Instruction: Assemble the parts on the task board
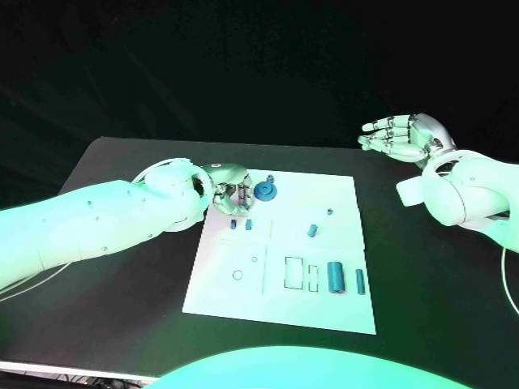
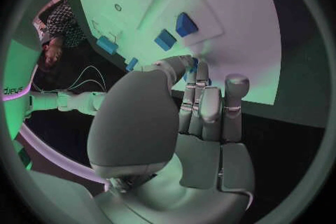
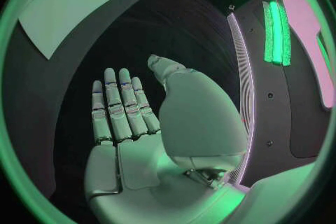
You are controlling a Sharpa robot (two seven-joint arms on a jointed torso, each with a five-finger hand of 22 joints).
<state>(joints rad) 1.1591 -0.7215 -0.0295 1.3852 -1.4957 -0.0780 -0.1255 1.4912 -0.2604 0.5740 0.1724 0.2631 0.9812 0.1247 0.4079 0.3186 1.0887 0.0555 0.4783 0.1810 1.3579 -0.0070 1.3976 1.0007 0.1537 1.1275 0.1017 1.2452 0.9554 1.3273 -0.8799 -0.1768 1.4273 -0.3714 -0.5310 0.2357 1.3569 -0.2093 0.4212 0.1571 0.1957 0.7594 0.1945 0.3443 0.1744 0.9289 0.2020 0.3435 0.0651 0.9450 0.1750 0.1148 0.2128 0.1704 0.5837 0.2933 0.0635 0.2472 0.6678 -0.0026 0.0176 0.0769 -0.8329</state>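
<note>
Left hand at the board's 11 o'clock corner, fingers closed on a small piece beside the blue gear. Risk: piece slips or seats tilted, thumb hiding the contact. Cylinders lie near 5 o'clock. Right hand, 2 o'clock, released, holding nothing.

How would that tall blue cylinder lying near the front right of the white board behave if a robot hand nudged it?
The blue cylinder lies on its side on the flat task board, so it would probably roll if pushed across its length. It looks small and solid, likely light and stiff. Its smooth surface may slip in a pinch.
</note>
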